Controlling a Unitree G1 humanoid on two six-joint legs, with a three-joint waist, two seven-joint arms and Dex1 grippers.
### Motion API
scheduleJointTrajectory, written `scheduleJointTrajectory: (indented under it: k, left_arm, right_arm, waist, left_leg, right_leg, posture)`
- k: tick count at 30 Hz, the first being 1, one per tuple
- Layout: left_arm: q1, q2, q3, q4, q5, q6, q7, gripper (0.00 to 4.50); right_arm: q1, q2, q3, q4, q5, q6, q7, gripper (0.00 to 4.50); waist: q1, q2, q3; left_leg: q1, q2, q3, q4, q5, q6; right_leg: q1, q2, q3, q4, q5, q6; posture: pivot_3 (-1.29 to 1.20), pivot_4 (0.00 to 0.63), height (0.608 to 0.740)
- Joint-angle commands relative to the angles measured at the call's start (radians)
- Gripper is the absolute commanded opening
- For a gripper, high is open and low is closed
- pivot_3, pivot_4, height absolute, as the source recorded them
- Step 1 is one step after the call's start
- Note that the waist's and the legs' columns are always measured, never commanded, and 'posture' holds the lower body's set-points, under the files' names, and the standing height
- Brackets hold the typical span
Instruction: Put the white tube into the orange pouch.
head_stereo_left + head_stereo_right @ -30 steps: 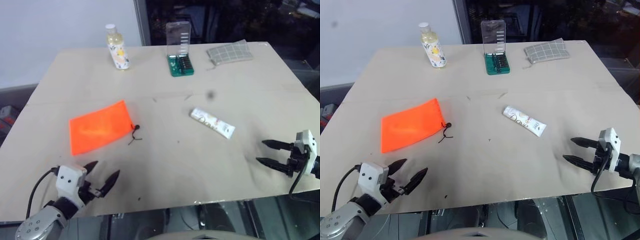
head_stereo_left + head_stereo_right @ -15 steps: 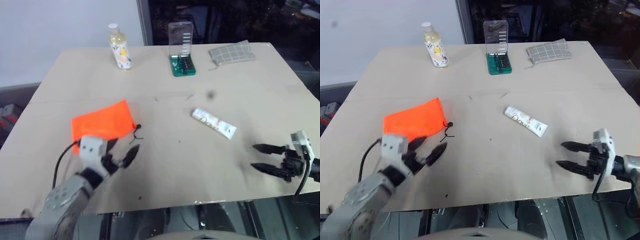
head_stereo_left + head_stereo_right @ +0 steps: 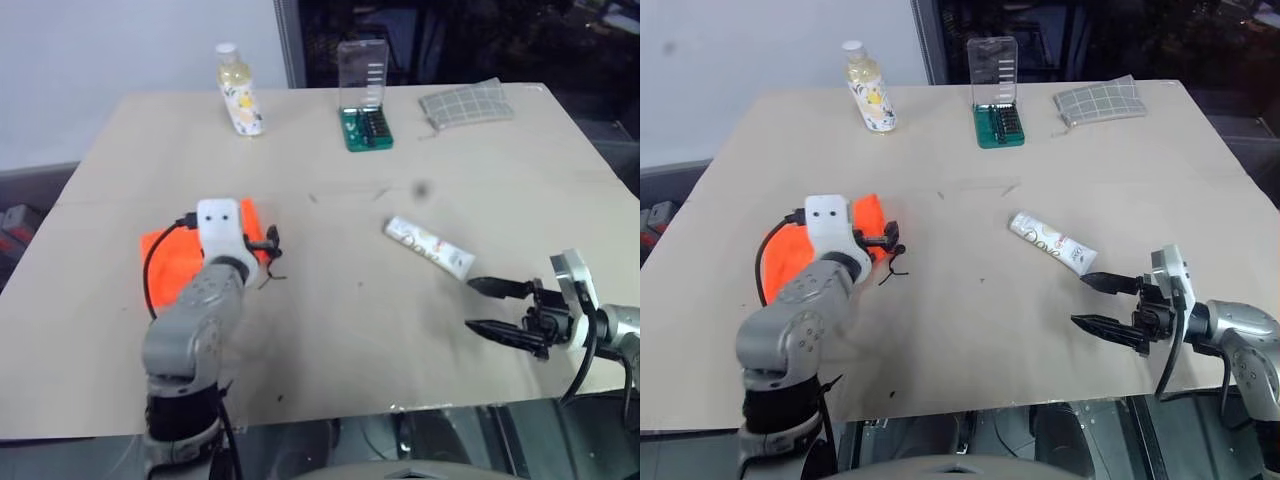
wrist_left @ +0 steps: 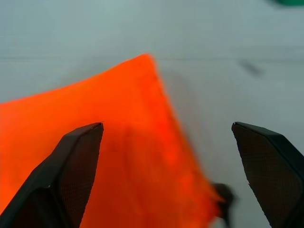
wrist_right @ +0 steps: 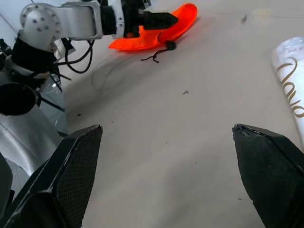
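Left of center on the table [image 3: 330, 330], the left gripper [image 3: 258, 243] hovered over the orange pouch [image 3: 165, 262], jaws spread wide, holding nothing. Right of center lay the white tube [image 3: 428, 247], flat and untouched. At lower right, the right gripper [image 3: 485, 305] sat just below the tube, jaws wide apart, empty.

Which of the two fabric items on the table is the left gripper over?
The orange pouch, bright and near the table's left front, lies under the left gripper; the grey checked cloth sits at the far right.
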Motion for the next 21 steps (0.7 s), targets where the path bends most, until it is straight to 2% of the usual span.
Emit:
scheduleJointTrajectory:
  k: [1, 8, 9, 10, 14, 17, 18, 21]
  left_arm:
    - [-0.043, -0.021, -0.025, 0.042, 0.062, -0.024, 0.026, 4.5]
    - [-0.087, -0.052, -0.021, 0.097, 0.135, -0.044, 0.038, 4.5]
    - [-0.092, -0.054, -0.013, 0.102, 0.144, -0.046, 0.042, 3.98]
    - [-0.097, -0.055, -0.004, 0.106, 0.15, -0.047, 0.042, 3.67]
    - [-0.106, -0.056, 0.009, 0.104, 0.163, -0.046, 0.028, 1.74]
    - [-0.095, -0.053, 0.007, 0.079, 0.167, -0.036, 0.01, 0.37]
    - [-0.085, -0.049, 0.003, 0.065, 0.167, -0.031, 0.0, 0.06]
    - [-0.053, -0.034, -0.006, 0.024, 0.168, -0.014, -0.029, 0.06]
  right_arm:
    - [0.011, 0.003, -0.03, -0.013, 0.005, -0.03, -0.004, 4.43]
    - [0.028, 0.012, -0.029, -0.004, -0.003, -0.06, -0.013, 4.43]
    - [0.029, 0.013, -0.028, -0.004, -0.004, -0.064, -0.015, 4.5]
    - [0.03, 0.014, -0.028, -0.002, -0.006, -0.068, -0.017, 4.5]
    - [0.028, 0.015, -0.027, 0.008, -0.017, -0.083, -0.022, 4.5]
    - [-0.001, 0.026, -0.013, 0.039, -0.09, -0.132, -0.08, 4.5]
    - [-0.02, 0.034, -0.002, 0.056, -0.137, -0.165, -0.114, 4.5]
    - [-0.06, 0.052, 0.026, 0.085, -0.226, -0.233, -0.17, 4.5]
  waist:
    - [0.001, 0.0, 0.0]
    - [0.0, 0.0, 0.0]
    - [0.0, 0.0, 0.0]
    - [0.0, 0.0, 0.0]
    - [0.0, -0.001, 0.0]
    - [0.0, -0.001, 0.0]
    - [-0.001, -0.001, 0.0]
    - [-0.001, -0.001, 0.0]
  left_leg:
    - [0.0, 0.0, 0.0, 0.0, 0.0, 0.0]
    - [0.0, 0.0, 0.0, 0.0, 0.0, 0.0]
    - [0.0, 0.0, 0.0, 0.0, 0.0, 0.0]
    - [0.0, 0.0, 0.0, 0.0, 0.0, 0.0]
    - [0.0, 0.0, 0.0, 0.0, 0.0, 0.0]
    - [0.0, 0.0, 0.0, 0.0, 0.0, 0.0]
    - [0.0, 0.0, 0.0, 0.0, 0.0, 0.0]
    - [0.001, 0.0, 0.001, 0.0, 0.0, -0.001]
  right_leg:
    - [0.0, 0.0, 0.0, 0.0, 0.0, 0.0]
    - [0.0, 0.0, 0.0, 0.0, 0.0, 0.0]
    - [0.0, 0.0, 0.0, 0.0, 0.0, 0.0]
    - [0.0, 0.0, 0.0, 0.0, 0.0, 0.0]
    - [0.0, 0.0, 0.0, 0.0, 0.0, 0.0]
    - [0.0, -0.001, 0.0, 0.0, 0.0, 0.0]
    - [0.0, -0.001, 0.0, 0.0, 0.0, 0.0]
    - [0.0, 0.0, 0.0, 0.001, 0.0, 0.0]
  posture:
    - [0.0, 0.15, 0.74]
    - [0.0, 0.15, 0.74]
    - [0.0, 0.15, 0.74]
    - [0.0, 0.15, 0.74]
    - [0.0, 0.15, 0.74]
    - [0.0, 0.15, 0.74]
    - [0.0, 0.15, 0.74]
    - [0.0, 0.15, 0.74]
